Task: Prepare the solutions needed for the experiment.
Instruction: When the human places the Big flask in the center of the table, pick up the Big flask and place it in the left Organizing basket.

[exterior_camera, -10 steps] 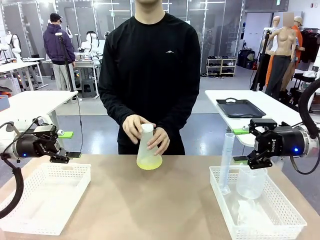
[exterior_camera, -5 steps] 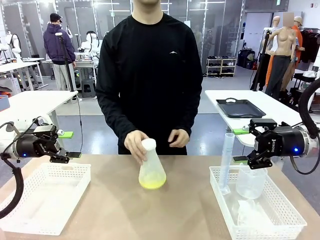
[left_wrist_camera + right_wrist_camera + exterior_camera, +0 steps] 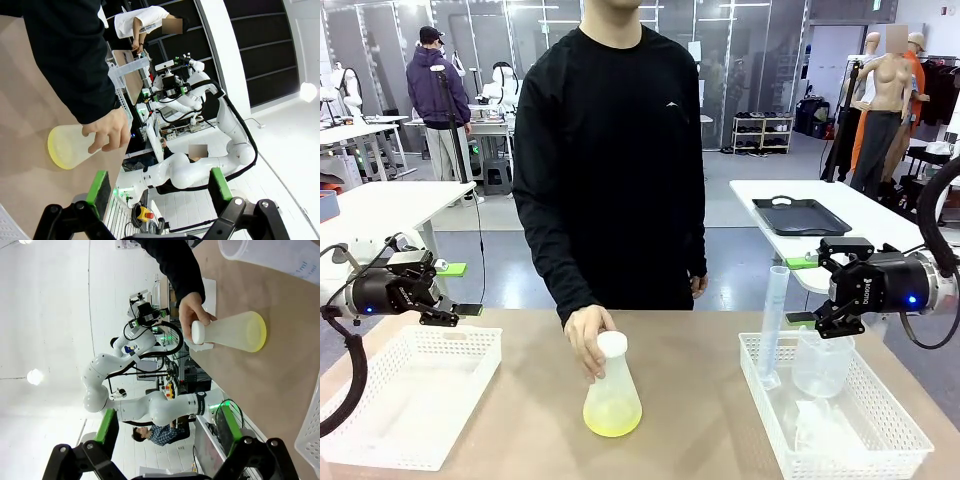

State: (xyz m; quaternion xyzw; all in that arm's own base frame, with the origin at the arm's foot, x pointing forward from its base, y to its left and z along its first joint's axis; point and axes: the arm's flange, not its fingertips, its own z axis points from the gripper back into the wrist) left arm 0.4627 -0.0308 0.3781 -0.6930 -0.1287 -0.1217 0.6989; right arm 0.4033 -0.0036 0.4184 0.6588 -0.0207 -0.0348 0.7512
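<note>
A frosted conical flask (image 3: 612,392) stands at the table's middle with pale yellow-green solution (image 3: 612,423) in its bottom. The person's hand (image 3: 586,340) holds its neck from behind. My left gripper (image 3: 460,290) hangs open over the far edge of the left basket, well left of the flask. My right gripper (image 3: 802,291) hangs open above the right basket. In the left wrist view the flask (image 3: 67,146) lies under the hand (image 3: 107,132), far beyond my open gripper (image 3: 160,185). The right wrist view shows the flask (image 3: 230,332) far ahead of my open gripper (image 3: 167,426).
An empty white basket (image 3: 460,330) sits at the table's left. The right-hand white basket (image 3: 860,460) holds a tall graduated cylinder (image 3: 772,325) and a clear beaker (image 3: 820,365). The person stands at the far edge. Bare table lies around the flask.
The person has slid the flask nearer to my side of the table with one hand, while the other hand has dropped to the person's side. Neither arm has moved.
</note>
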